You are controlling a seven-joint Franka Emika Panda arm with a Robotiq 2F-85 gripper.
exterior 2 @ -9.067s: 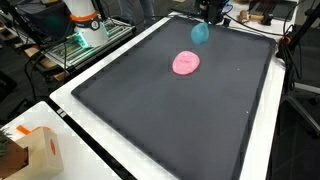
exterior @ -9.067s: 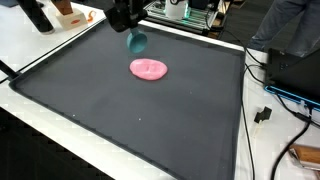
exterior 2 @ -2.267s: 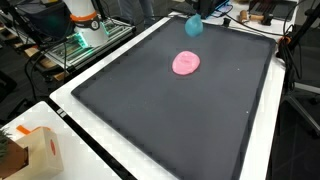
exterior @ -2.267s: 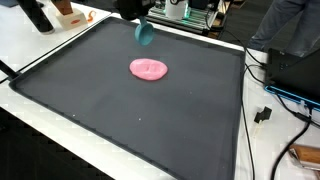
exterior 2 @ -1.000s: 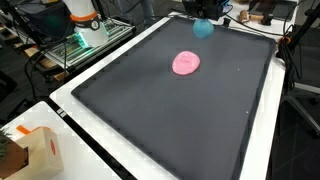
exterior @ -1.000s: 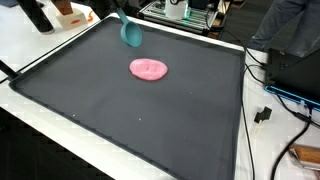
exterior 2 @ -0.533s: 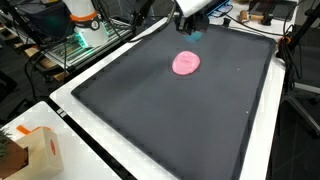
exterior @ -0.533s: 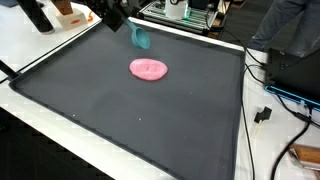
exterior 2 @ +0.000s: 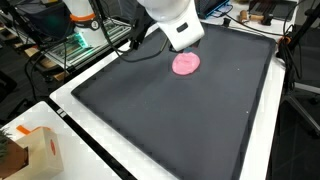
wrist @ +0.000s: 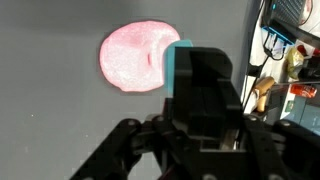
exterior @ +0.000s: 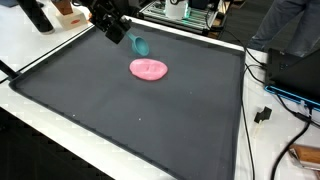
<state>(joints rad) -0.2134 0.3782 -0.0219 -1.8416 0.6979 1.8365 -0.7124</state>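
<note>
Just inside the far edge of the black rectangular mat, the black end effector hangs in the air, clenched on a small teal spoon that juts from its tips toward the mat's middle. The teal spoon is off the mat, close to but apart from a pink, round, flattened lump of dough-like material. This pink lump lies on the mat nearer the far edge than the near one.

In the wrist view the teal spoon shows beside the pink lump. In an exterior view the white arm hides the teal spoon, and the pink lump lies just below the arm.

Bare mat runs wide from the lump to the near and side edges. The mat rests on a white surface. Cables lie past one side edge, and a cardboard box sits beyond a corner.
</note>
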